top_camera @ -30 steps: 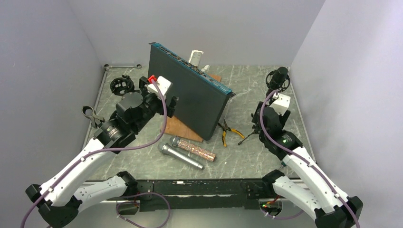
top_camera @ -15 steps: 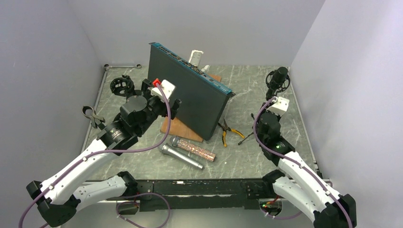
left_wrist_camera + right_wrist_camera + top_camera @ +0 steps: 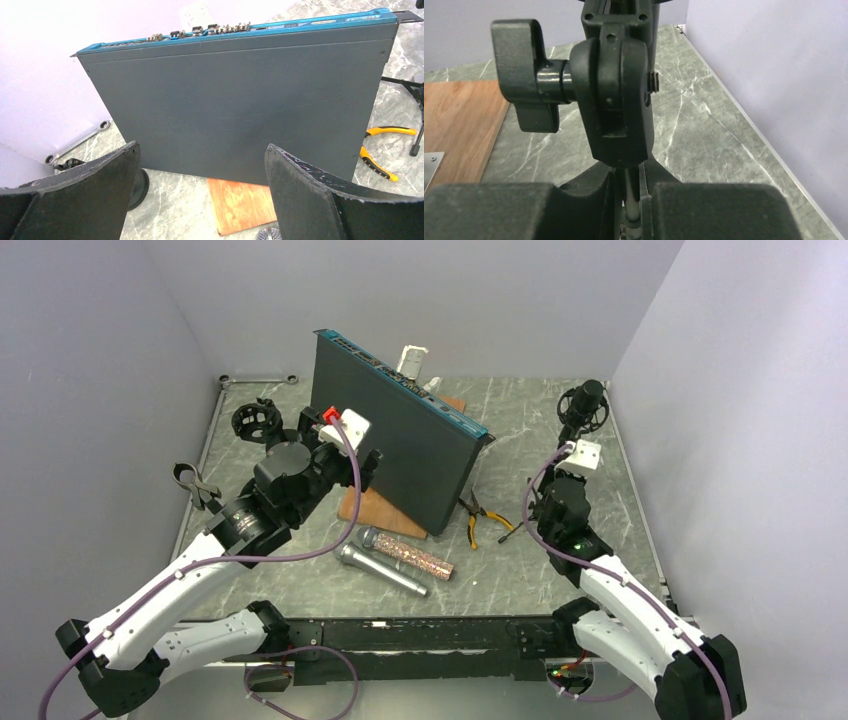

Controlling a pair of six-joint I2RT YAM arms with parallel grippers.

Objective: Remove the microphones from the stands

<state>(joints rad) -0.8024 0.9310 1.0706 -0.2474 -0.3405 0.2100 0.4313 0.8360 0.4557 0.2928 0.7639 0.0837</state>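
Observation:
The black microphone (image 3: 586,400) sits in a shock mount atop the small tripod stand (image 3: 520,525) at the table's right back. In the right wrist view only the stand's swivel joint (image 3: 616,95) and its clamp knob (image 3: 521,75) show; the microphone is cut off above. My right gripper (image 3: 629,175) is shut on the stand's thin pole (image 3: 630,197) just below that joint. The left gripper (image 3: 200,160) hangs open and holds nothing, facing the flat side of the dark box (image 3: 235,105).
The dark blue-edged box (image 3: 400,430) stands on edge mid-table on a wooden board (image 3: 375,508). Two handheld microphones (image 3: 385,570) lie in front of it, yellow-handled pliers (image 3: 482,520) to its right. An empty shock mount (image 3: 255,420) and a microphone clip lie at left.
My right gripper has closed round the stand's pole under the swivel joint, and its arm has shifted slightly. The left arm has barely moved and stays open.

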